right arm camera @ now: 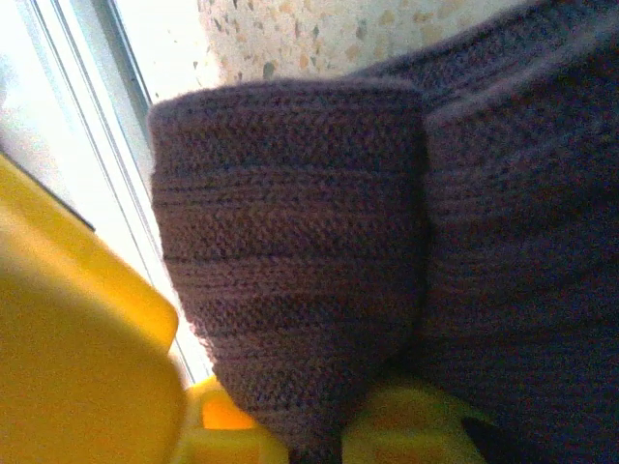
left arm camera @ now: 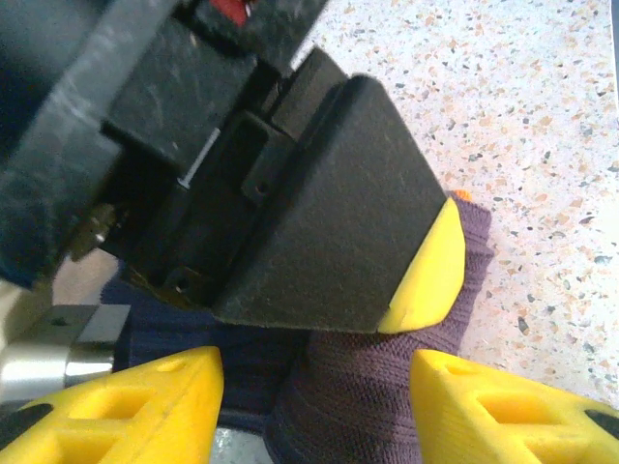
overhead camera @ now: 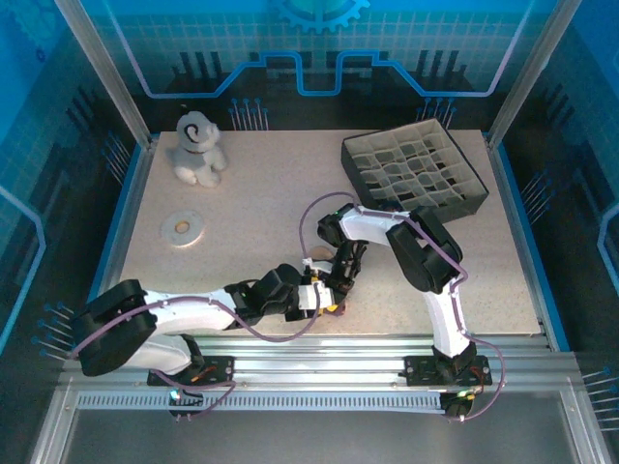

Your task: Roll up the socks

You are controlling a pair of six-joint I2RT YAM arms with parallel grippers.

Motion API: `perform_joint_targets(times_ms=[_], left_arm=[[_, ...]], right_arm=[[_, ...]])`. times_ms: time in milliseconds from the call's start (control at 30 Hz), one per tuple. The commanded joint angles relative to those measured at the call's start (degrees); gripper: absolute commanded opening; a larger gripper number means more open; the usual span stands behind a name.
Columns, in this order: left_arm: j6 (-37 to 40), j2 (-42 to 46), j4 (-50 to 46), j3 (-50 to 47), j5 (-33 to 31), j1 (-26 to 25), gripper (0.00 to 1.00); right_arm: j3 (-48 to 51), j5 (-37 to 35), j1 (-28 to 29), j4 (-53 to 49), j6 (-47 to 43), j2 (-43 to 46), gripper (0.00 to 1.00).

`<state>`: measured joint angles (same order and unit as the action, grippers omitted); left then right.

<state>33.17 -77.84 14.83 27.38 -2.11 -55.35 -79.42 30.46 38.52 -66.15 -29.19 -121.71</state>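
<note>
Near the 6 o'clock edge of the worktop (overhead camera: 251, 193), the left tool (left arm camera: 317, 372) hovers over the socks (left arm camera: 358, 416) with half-spread fingers, likely to grip them next, while the right tool (right arm camera: 309, 437), pressed nearly together, pinches a fold to roll it.

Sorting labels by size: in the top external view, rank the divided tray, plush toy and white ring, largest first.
1. divided tray
2. plush toy
3. white ring
The tray is plainly the largest. The toy looks clearly bigger than the ring, though it sits farther back.
</note>
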Motion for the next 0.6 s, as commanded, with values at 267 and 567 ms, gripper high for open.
perform_joint_targets(times_ms=[267,567], left_arm=[[0.1,-5.8,3.4,-0.8,5.9,-0.5,0.53],[0.4,-9.6,3.4,0.6,8.2,-0.5,0.33]], right_arm=[[4.0,-11.1,-1.3,3.9,-0.4,-2.3,0.0],[4.3,-10.9,-1.6,4.1,-0.2,-1.7,0.0]])
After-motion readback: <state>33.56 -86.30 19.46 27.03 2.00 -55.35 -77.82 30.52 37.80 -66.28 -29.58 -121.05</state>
